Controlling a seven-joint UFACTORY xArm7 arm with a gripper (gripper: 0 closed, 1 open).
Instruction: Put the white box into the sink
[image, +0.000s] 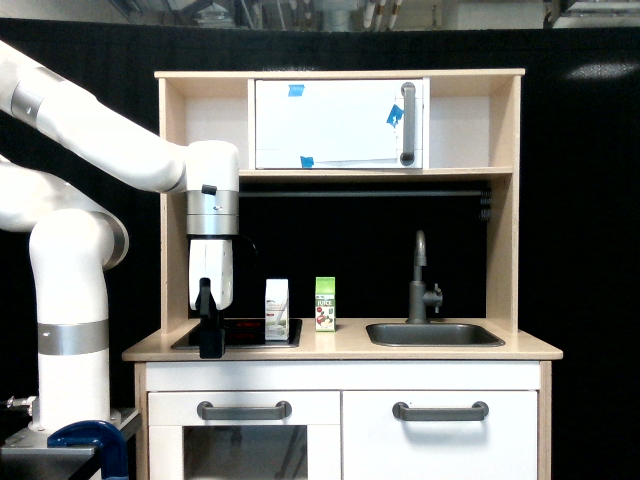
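Drawer fronts with grey handles nearest, below the counter. Everything else referenced to the sink.

Sink sits at the counter's end toward the exterior view's right, tap standing at its back edge. Basin looks empty from this angle, though its floor is mostly hidden by the rim.

Green carton stands upright on the counter just beside the sink, toward the exterior view's left. White box is next out from the sink, past the green carton, upright at the near edge of the stovetop. The two cartons are near each other, not touching.

Gripper is farthest from the sink, down over the stovetop's far side from the basin, tips at or close to the surface. It's beside the white box, apart from it, holding nothing. Fingers read as one dark block from this angle, so can't tell if they're spread or pressed together.

Behind: upper shelf with white cabinet door, blue tape bits on it, black backdrop.

Progress, my read: nothing done yet. Box not grasped, not lifted. Left to do: close on box, lift, carry over the green carton without clipping it, clear the tap, release in the basin.
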